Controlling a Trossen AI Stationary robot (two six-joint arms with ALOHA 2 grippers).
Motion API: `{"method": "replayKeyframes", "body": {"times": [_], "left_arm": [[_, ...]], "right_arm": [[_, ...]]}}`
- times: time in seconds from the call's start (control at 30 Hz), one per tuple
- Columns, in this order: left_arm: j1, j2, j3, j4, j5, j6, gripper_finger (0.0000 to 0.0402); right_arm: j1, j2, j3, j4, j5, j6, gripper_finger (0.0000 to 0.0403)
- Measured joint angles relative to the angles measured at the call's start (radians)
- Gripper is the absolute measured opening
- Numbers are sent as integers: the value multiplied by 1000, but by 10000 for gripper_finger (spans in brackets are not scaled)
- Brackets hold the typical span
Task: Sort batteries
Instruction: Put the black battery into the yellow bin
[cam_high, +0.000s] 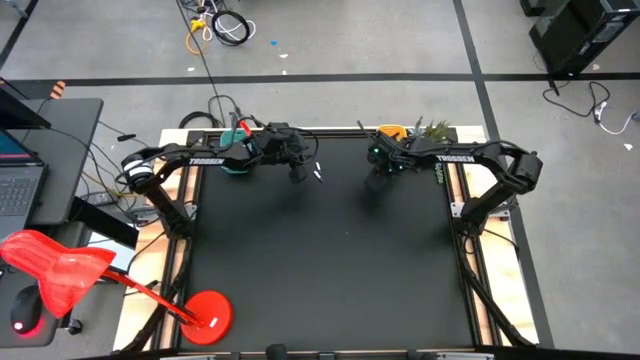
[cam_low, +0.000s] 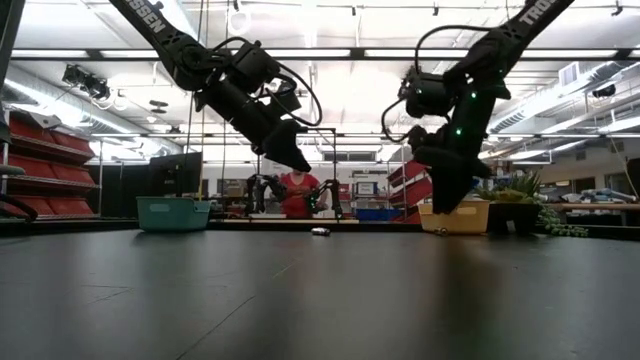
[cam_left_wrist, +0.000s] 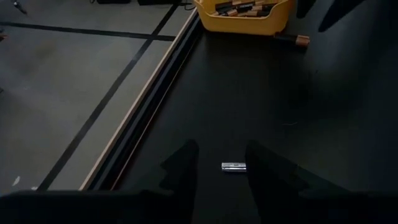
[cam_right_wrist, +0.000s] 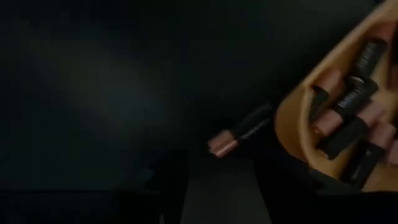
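Note:
A silvery battery (cam_left_wrist: 234, 166) lies on the black table, showing between the open fingers of my left gripper (cam_left_wrist: 221, 171), which hovers above it near the far edge (cam_high: 298, 170). A dark battery with a copper end (cam_right_wrist: 239, 134) lies on the table right beside the yellow tray (cam_right_wrist: 292, 118). My right gripper (cam_right_wrist: 217, 186) is open and hangs above this battery (cam_low: 445, 200). The yellow tray (cam_left_wrist: 245, 15) holds several dark batteries (cam_right_wrist: 354, 112). The teal tray (cam_low: 173, 212) stands at the far edge, to the left of my left gripper.
A potted plant (cam_high: 432, 130) stands beside the yellow tray (cam_high: 392, 131) at the far edge. The table's raised far rim (cam_left_wrist: 149, 112) runs close to the silvery battery. The wide black surface (cam_high: 320, 270) toward the near edge carries only the round base of a red lamp, at the left corner. A person (cam_low: 297, 195) is in the room behind.

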Motion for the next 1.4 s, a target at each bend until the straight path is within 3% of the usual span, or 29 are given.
{"method": "replayKeyframes", "body": {"times": [0.27, 0.83, 1.17, 1.4], "left_arm": [[-7, 0, 0, -8, 0, -9, 140], [-6, 0, 0, -15, 0, 4, 140], [-6, 0, 0, -18, 0, 9, 140], [-6, 0, 0, -41, 0, 9, 140]], "right_arm": [[-15, 27, -13, 28, 5, 109, 184], [-17, 152, -3, 104, 42, 115, 184], [17, 158, -5, 227, 66, -27, 168], [51, 158, 46, 204, 57, -132, 165]]}}
